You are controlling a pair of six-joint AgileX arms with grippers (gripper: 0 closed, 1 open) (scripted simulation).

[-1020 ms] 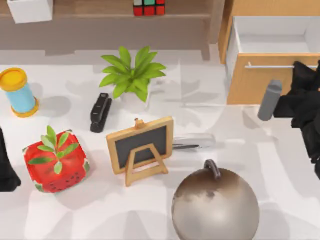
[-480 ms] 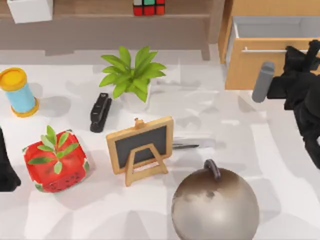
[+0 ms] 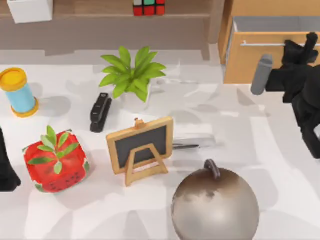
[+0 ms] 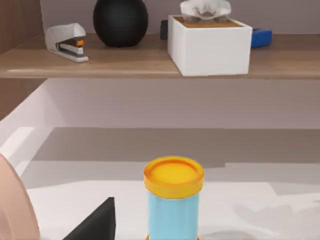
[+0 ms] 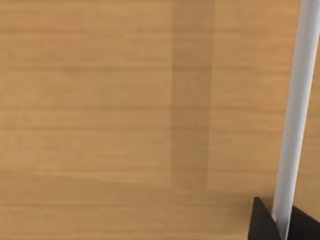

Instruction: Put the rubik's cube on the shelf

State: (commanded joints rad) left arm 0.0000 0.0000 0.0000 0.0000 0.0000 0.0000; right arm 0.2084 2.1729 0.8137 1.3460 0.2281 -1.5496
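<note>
Top view, near edge first. Round grey-brown kettle with a dark handle (image 3: pixel 215 205) at 6 o'clock; red strawberry-patterned cube with green leaves (image 3: pixel 56 160) at 8 o'clock; small wooden-framed chalkboard easel (image 3: pixel 140 147) near centre. None of these has shifted over the last second. Left arm parked at the 9 o'clock edge; its fingers cannot be read.

Mid table: black stapler (image 3: pixel 100 111), green potted plant (image 3: pixel 131 74), blue cylinder with a yellow cap (image 3: pixel 17 92) at 10 o'clock. All unmoved.

Change: the light orange-wood drawer with a silver handle (image 3: pixel 270 44) at 2 o'clock was well open a second ago, its white interior showing; now its front has travelled toward 12 o'clock and only a thin strip of interior remains. The right gripper (image 3: pixel 300 52) has followed it back. In the right wrist view the dark fingertips (image 5: pixel 260 220) sit either side of the handle bar (image 5: pixel 295 115); whether they clamp it or merely bracket it, cannot tell.

Far edge: small rubik's cube of black-edged coloured squares (image 3: pixel 148 7) at 12 o'clock, resting on the long brown wooden shelf (image 3: pixel 100 16), untouched.

Judgement: placement appears done; the drawer closing looks like tidy-up.
</note>
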